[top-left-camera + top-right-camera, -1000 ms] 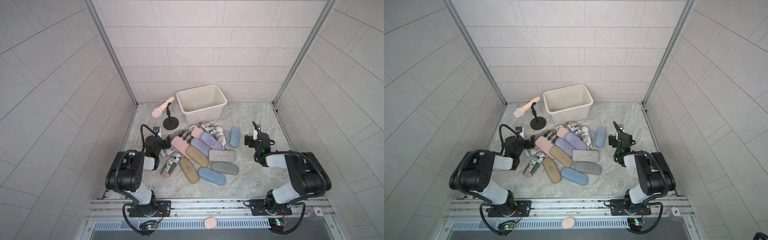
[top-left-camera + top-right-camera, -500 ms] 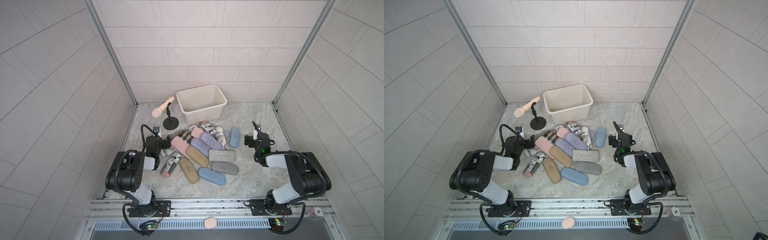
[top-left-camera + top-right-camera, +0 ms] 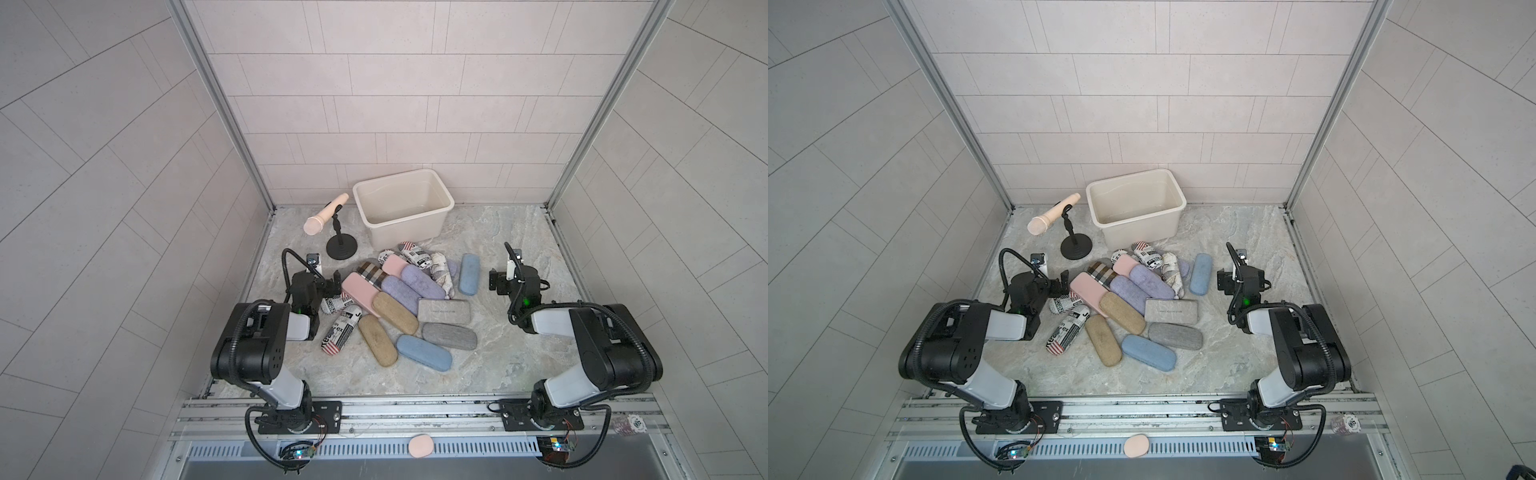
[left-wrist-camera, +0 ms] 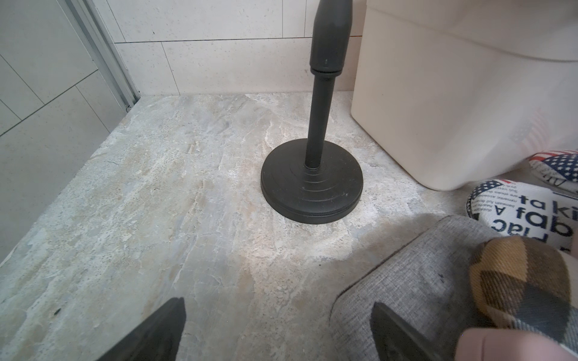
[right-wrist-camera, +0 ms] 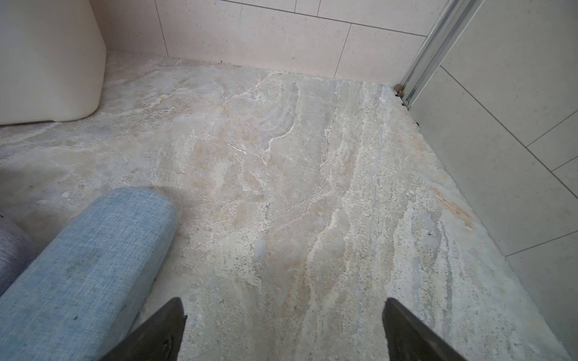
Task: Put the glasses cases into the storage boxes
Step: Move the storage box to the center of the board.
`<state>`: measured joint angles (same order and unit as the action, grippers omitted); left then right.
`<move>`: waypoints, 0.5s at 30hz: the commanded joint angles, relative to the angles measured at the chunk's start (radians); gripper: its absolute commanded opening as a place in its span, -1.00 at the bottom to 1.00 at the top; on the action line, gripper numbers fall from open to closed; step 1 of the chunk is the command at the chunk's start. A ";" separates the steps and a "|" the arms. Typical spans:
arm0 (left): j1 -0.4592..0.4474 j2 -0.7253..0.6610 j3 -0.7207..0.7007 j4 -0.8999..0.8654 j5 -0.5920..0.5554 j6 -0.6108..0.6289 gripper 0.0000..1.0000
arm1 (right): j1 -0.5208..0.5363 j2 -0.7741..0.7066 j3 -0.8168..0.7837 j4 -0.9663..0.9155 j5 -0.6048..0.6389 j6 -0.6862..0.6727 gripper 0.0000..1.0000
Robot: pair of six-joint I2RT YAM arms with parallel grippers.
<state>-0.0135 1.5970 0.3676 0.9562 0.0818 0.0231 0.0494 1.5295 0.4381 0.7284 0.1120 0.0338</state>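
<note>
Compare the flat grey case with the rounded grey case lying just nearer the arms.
The flat grey case has a level top, squarer corners and faint lettering; the rounded grey case is domed, darker and plain woven. Both lie crosswise on the table, outside the tub.

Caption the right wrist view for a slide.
Open right gripper beside a light blue case, cream tub beyond.

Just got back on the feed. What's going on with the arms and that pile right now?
Nothing is being handled yet. The glasses cases lie heaped in front of the tub, which looks empty. One arm sits low on each side of the heap. The left end effector is open at the pile's edge near the pink case. The right end effector is open beside the light blue case, holding nothing.
</note>
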 commanded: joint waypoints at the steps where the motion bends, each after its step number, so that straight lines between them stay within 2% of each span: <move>1: -0.003 -0.006 0.005 0.018 -0.004 0.015 1.00 | -0.004 -0.020 -0.007 -0.008 -0.005 -0.010 0.99; 13: -0.004 -0.008 0.005 0.018 -0.004 0.015 1.00 | -0.005 -0.020 -0.006 -0.008 -0.008 -0.008 0.99; 15: -0.005 -0.011 0.013 0.002 -0.054 -0.004 1.00 | -0.006 -0.019 -0.005 -0.009 -0.008 -0.007 0.99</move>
<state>-0.0135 1.5970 0.3676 0.9558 0.0742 0.0227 0.0494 1.5295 0.4381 0.7284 0.1116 0.0341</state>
